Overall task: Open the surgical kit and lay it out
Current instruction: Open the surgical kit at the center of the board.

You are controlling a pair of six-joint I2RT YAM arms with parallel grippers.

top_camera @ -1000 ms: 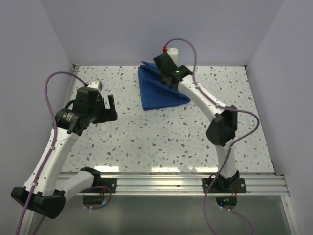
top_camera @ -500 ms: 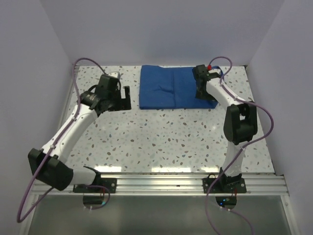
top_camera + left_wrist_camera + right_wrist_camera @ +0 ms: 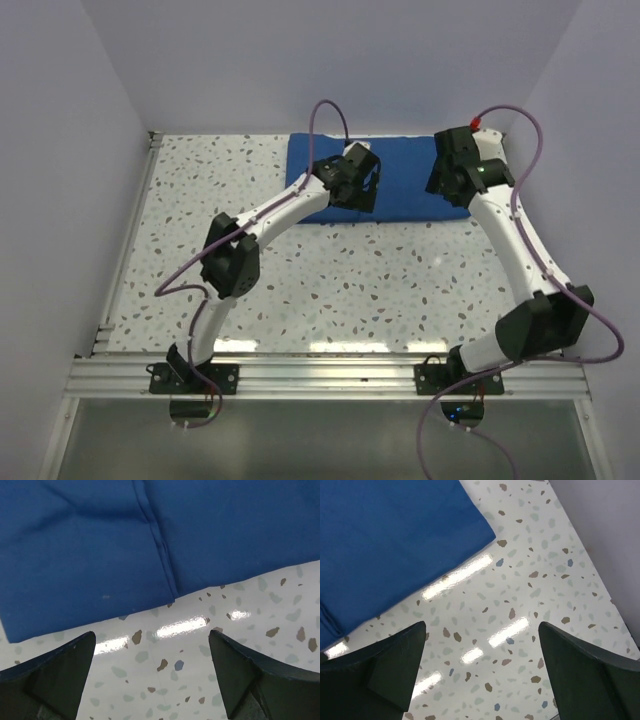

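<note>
The surgical kit shows as a royal-blue cloth [image 3: 405, 175] lying flat at the back of the table, still covering whatever is inside. My left gripper [image 3: 355, 185] hovers over the cloth's near edge at its middle. In the left wrist view the cloth [image 3: 100, 555] fills the top with a folded seam [image 3: 157, 540] running down it. That gripper [image 3: 151, 634] is open over bare table. My right gripper [image 3: 447, 178] is at the cloth's right end. It stands open [image 3: 482, 625] over the table just off the cloth's corner [image 3: 395, 535].
The speckled white table [image 3: 350, 280] stretches toward the arm bases. Grey walls close the back and both sides; the right wall [image 3: 605, 525] is close beside the right gripper. A metal rail [image 3: 330, 375] runs along the near edge.
The right gripper let go of the raised, folded cloth, which now lies flat and wider to the right. The left arm swung from the left side over to the cloth.
</note>
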